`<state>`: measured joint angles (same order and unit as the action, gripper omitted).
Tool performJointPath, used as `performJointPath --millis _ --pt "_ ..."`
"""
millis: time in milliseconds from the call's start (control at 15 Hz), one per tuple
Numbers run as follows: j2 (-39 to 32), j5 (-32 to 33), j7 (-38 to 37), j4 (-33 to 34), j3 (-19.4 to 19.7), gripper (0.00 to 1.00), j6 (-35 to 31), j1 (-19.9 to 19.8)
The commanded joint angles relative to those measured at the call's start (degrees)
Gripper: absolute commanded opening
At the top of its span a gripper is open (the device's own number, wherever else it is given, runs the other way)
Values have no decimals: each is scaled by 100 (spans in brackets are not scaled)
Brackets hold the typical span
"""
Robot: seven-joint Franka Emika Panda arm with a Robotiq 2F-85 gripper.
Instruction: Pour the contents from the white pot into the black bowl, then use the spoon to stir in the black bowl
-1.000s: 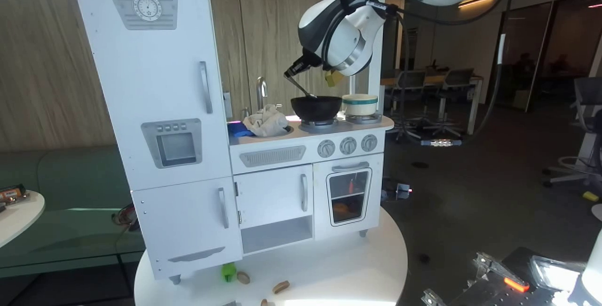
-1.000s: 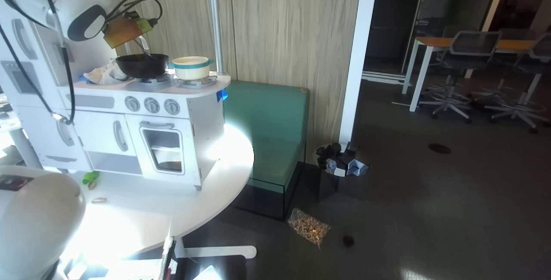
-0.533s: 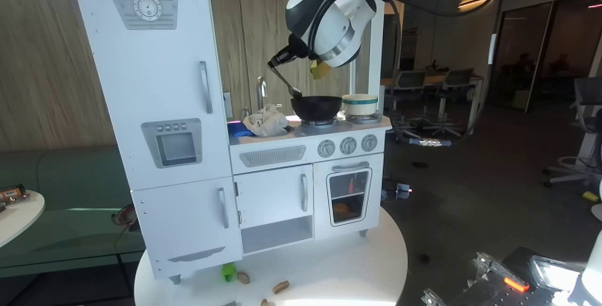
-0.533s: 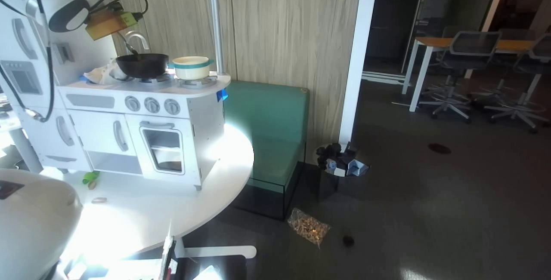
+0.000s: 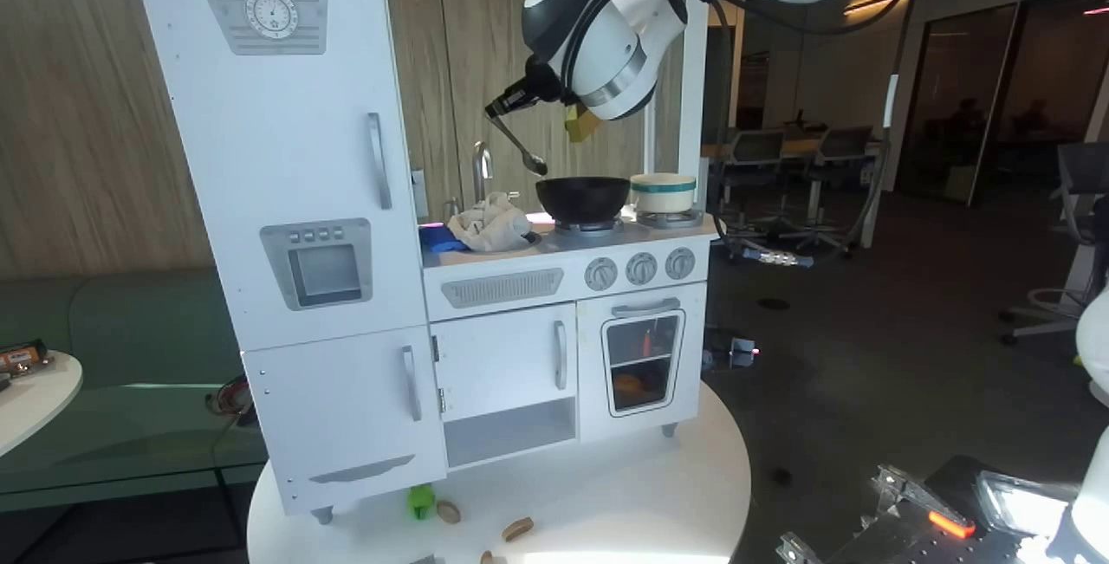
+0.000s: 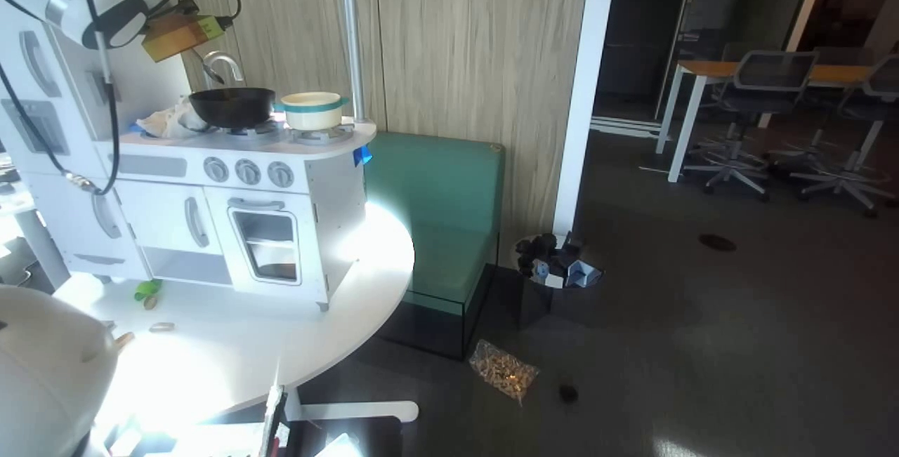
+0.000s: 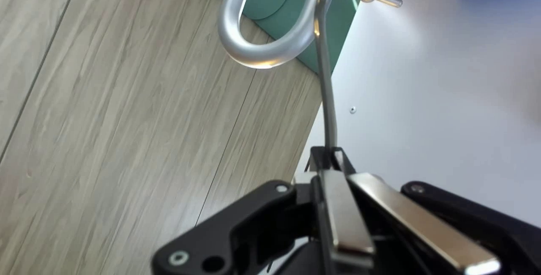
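Wood-panelled wall [image 6: 477,36] at the back, white play kitchen [image 5: 501,363] standing on a round white bench [image 5: 606,495]. My read is we're on the stirring half: the white pot [image 5: 664,198] sits upright on its burner [image 5: 669,220], so I'd guess the pour is done, though I can't see into the black bowl [image 5: 582,203] well enough to say what's in there.

The fingers [image 7: 344,211] are pinched tight on the handle of the metal spoon [image 7: 324,72]; in the wrist view it runs out from between the tips and crosses in front of the faucet [image 7: 260,55]. The scoop end hangs just above the bowl's rim, not touching as far as I can tell.

If there's stirring left, I'd say the next move is over the rim and down, then small gentle circles, since a hard shove could slide the bowl off its spot. If it's mixed enough, find somewhere to park the spoon.

Where stuff is: black bowl is below the fingers, off to the side away from the fridge [image 5: 295,139]. White pot is farther that same way, past the bowl. Crumpled cloth [image 5: 490,224] is pretty much under the fingers in an exterior view.
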<state>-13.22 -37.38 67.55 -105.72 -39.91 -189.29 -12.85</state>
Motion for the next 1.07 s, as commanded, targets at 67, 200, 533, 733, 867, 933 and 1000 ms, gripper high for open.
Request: performJointPath --millis 67,200,533,733,867,933,1000 --pt "-747 227 593 633 -1730 4 147 -1169" --pt "-1023 245 846 612 -2493 4 410 -1737" --pt "-1380 -39 916 180 -3619 4 950 -2870" --pt "-1365 -43 784 -111 -3839 4 1663 -3353" --pt "-1254 -27 703 -298 -3925 4 2320 -3671" --pt "-1216 5 696 -361 -3948 5 2614 -3786" --pt "-1184 33 702 -414 -3994 4 2898 -3913"
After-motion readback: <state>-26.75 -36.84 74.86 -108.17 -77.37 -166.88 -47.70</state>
